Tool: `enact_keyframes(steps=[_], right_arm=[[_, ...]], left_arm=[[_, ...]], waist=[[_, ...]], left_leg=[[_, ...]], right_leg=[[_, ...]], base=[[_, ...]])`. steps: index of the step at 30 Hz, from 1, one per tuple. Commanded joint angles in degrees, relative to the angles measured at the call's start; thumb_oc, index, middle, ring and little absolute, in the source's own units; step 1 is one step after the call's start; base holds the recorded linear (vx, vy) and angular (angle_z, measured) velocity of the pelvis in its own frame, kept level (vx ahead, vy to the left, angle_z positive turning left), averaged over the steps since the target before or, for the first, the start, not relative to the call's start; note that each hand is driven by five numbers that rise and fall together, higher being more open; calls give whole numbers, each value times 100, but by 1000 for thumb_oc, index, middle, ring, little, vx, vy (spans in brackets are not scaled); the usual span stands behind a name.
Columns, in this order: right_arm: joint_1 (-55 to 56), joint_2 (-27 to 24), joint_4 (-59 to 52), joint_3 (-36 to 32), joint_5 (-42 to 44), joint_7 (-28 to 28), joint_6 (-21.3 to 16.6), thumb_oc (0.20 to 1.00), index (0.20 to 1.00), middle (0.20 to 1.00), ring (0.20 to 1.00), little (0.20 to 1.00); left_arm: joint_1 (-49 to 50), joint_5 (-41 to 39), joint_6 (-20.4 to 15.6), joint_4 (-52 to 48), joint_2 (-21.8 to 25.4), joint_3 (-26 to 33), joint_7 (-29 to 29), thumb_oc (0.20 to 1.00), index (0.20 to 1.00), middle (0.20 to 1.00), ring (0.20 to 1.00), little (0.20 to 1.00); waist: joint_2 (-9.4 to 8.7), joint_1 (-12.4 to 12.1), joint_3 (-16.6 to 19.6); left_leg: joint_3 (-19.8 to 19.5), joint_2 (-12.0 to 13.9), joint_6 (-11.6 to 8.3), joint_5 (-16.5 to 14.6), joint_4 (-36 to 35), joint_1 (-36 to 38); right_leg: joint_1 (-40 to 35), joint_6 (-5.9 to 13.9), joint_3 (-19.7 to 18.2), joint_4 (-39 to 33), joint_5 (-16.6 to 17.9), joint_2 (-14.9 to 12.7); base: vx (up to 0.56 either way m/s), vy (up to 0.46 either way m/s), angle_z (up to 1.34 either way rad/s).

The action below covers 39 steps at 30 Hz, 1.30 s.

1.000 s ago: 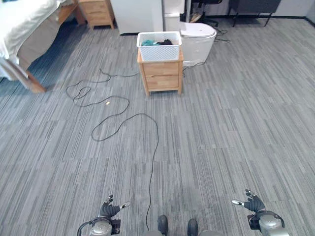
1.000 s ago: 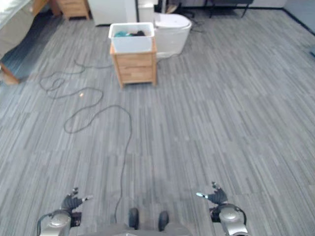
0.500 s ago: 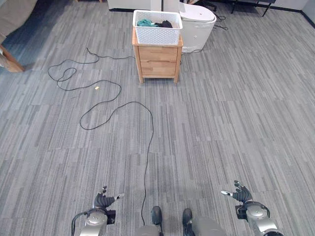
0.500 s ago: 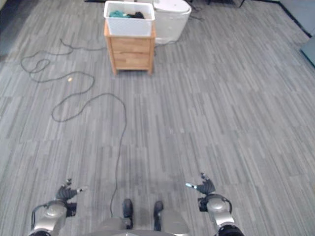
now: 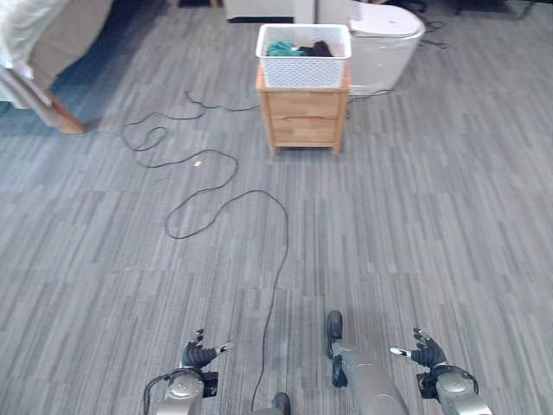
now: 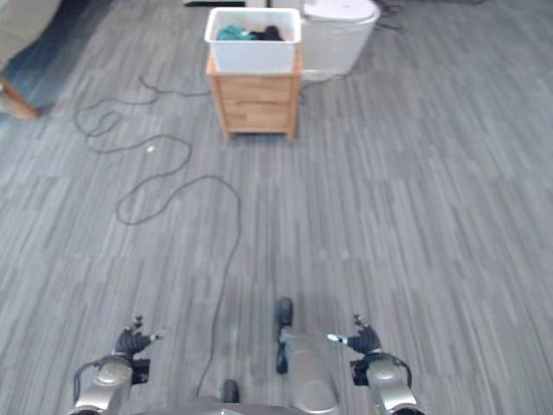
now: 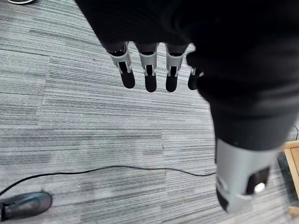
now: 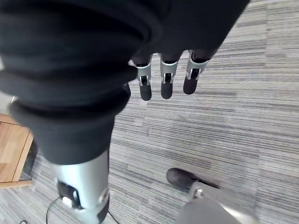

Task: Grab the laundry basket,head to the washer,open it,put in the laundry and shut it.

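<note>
A white laundry basket (image 5: 303,57) holding teal and dark clothes stands on a small wooden nightstand (image 5: 304,118) far ahead. Right behind it, to the right, is a white round-topped toilet (image 5: 387,30). My left hand (image 5: 200,354) hangs low at the bottom left, fingers straight and holding nothing; its fingers (image 7: 149,70) hang over bare carpet. My right hand (image 5: 426,353) hangs at the bottom right, also open and empty, its fingers (image 8: 165,72) above the floor. Both hands are far from the basket.
A long black cable (image 5: 203,192) snakes across the grey striped carpet between me and the nightstand. A bed (image 5: 39,43) with a wooden leg is at the far left. White furniture (image 5: 259,8) stands at the back.
The camera has shifted, so the whole scene sits a little to the right and lower. Both hands still hang open at my sides.
</note>
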State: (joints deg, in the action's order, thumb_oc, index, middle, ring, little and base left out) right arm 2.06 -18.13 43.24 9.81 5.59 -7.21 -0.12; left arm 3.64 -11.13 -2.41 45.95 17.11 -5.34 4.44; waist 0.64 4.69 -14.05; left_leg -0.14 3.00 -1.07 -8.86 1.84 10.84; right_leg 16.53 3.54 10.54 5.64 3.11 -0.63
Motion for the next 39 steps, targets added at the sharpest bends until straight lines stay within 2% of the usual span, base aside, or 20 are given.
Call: enact_keyframes(steps=[1,2,4,7,8,9,11,12,13,14,20,23,26,27,28,30,31,32,36,39], right_arm=[[-44,-290,-250,39,24,-25,-227,1000,1000,1000,1000,1000],[-79,-324,-214,34,40,-46,-218,1000,1000,1000,1000,1000],[-131,-350,-163,41,69,-68,-215,1000,1000,1000,1000,1000],[-207,-416,-80,42,84,-109,-198,1000,1000,1000,1000,1000],[-244,-451,-56,34,101,-147,-202,1000,1000,1000,1000,1000],[-260,-469,-38,35,91,-170,-200,1000,1000,1000,1000,1000],[-260,-469,-37,35,91,-170,-201,1000,1000,1000,1000,1000],[-279,-469,10,40,85,-190,-192,1000,1000,1000,1000,1000],[-279,-469,10,40,85,-190,-192,1000,1000,1000,1000,1000],[-264,-412,166,73,53,-269,-168,1000,1000,1000,1000,1000],[-243,-290,267,77,-11,-220,-151,1000,1000,1000,1000,1000],[-269,-84,353,57,28,-160,-155,1000,1000,1000,1000,1000],[-273,-48,333,57,43,-133,-158,1000,1000,1000,1000,1000],[-351,10,289,98,57,-125,-171,1000,1000,1000,1000,1000],[-368,34,247,108,78,-116,-182,1000,1000,1000,1000,1000],[-413,51,182,176,57,-85,-168,1000,1000,1000,1000,1000],[-412,50,181,177,57,-85,-168,1000,1000,1000,1000,1000],[-454,37,173,205,50,-78,-148,1000,1000,1000,1000,1000],[-448,13,146,182,113,-93,-146,1000,1000,1000,1000,1000],[-412,-4,115,145,173,-99,-129,1000,1000,1000,1000,1000]], left_arm=[[-46,-33,-68,-110,281,-56,-112,1000,1000,1000,1000,1000],[-96,-43,-68,-72,266,-92,-106,1000,1000,1000,1000,1000],[-158,-67,-79,-27,237,-134,-94,1000,1000,1000,1000,1000],[-258,-98,-78,72,209,-167,-76,1000,1000,1000,1000,1000],[-253,-114,-88,46,215,-154,-48,1000,1000,1000,1000,1000],[-246,-114,-83,43,228,-128,-40,1000,1000,1000,1000,1000],[-246,-113,-82,42,228,-128,-40,1000,1000,1000,1000,1000],[-240,-118,-80,52,239,-104,-22,1000,1000,1000,1000,1000],[-240,-118,-80,52,239,-104,-22,1000,1000,1000,1000,1000],[-230,-176,-99,192,252,-36,48,1000,1000,1000,1000,1000],[-172,-101,-102,322,291,12,39,1000,1000,1000,1000,1000],[-189,-10,-79,448,359,24,9,1000,1000,1000,1000,1000],[-209,27,-73,424,412,19,-17,1000,1000,1000,1000,1000],[-265,25,-63,374,505,21,-13,1000,1000,1000,1000,1000],[-303,65,-64,393,554,25,8,1000,1000,1000,1000,1000],[-321,42,-53,275,607,35,36,1000,1000,1000,1000,1000],[-320,42,-53,274,607,35,36,1000,1000,1000,1000,1000],[-297,-3,-53,241,602,64,48,1000,1000,1000,1000,1000],[-310,-65,-56,290,546,79,74,1000,1000,1000,1000,1000],[-387,-145,-79,270,491,103,109,1000,1000,1000,1000,1000]], waist=[[-192,137,451],[-218,137,448],[-246,121,413],[-351,29,360],[-385,-86,256],[-370,-155,210],[-373,-158,199],[-359,-240,144],[-359,-240,144],[-311,-507,79],[-343,-661,247],[-558,-658,398],[-595,-662,426],[-632,-619,397],[-661,-589,363],[-582,-540,281],[-582,-538,279],[-479,-473,208],[-414,-326,101],[-428,-179,27]], left_leg=[[379,-200,-387,485,817,-83],[460,-145,-383,599,1038,-215],[551,-116,-302,551,1143,-394],[815,-138,-85,217,916,-921],[901,-182,-64,281,800,-1457],[908,-162,-98,543,652,-1717],[910,-166,-100,545,639,-1695],[914,-144,-151,853,433,-1918],[914,-144,-151,853,433,-1918],[878,-68,-272,1529,-433,-2471],[1016,78,-246,1778,-539,-2468],[1125,-41,-71,1488,21,-2428],[1162,-65,-9,1395,90,-2406],[1213,-130,119,1198,139,-2278],[1276,-189,176,1083,172,-2174],[1315,-249,296,875,98,-1775],[1313,-252,296,872,99,-1772],[1301,-290,319,758,-34,-1486],[1174,-413,321,578,-135,-1119],[987,-587,317,344,-117,-828]], right_leg=[[-454,-14,-109,-170,-109,30],[-566,-56,-115,-197,-187,32],[-668,-77,-133,-215,-283,10],[-915,-70,-166,-258,-489,-110],[-1098,-63,-217,-275,-580,-163],[-1204,-70,-251,-302,-610,-139],[-1219,-69,-254,-303,-616,-141],[-1351,-78,-301,-337,-662,-88],[-1351,-78,-301,-337,-662,-88],[-1845,-89,-476,-400,-908,35],[-2372,0,-769,-398,-1160,-4],[-2390,208,-927,-24,-1141,-347],[-2271,268,-983,260,-1011,-394],[-1967,373,-1049,915,-751,-465],[-1874,436,-1042,1158,-605,-507],[-1263,386,-928,1609,-278,-476],[-1263,387,-927,1617,-285,-478],[-890,293,-721,1418,-380,-388],[-539,270,-550,928,-393,-248],[-264,353,-467,174,-136,-191]], base=[[381,-214,41],[340,-174,20],[147,-55,0],[199,-23,-19],[247,11,6],[187,9,6],[71,6,-19],[75,8,-59],[493,111,-71],[542,154,-51],[423,208,-28],[337,243,-35],[176,147,-35],[220,200,-9],[287,250,-17],[262,199,-17],[336,216,-20],[188,104,-10],[275,92,-1],[311,-1,13]])
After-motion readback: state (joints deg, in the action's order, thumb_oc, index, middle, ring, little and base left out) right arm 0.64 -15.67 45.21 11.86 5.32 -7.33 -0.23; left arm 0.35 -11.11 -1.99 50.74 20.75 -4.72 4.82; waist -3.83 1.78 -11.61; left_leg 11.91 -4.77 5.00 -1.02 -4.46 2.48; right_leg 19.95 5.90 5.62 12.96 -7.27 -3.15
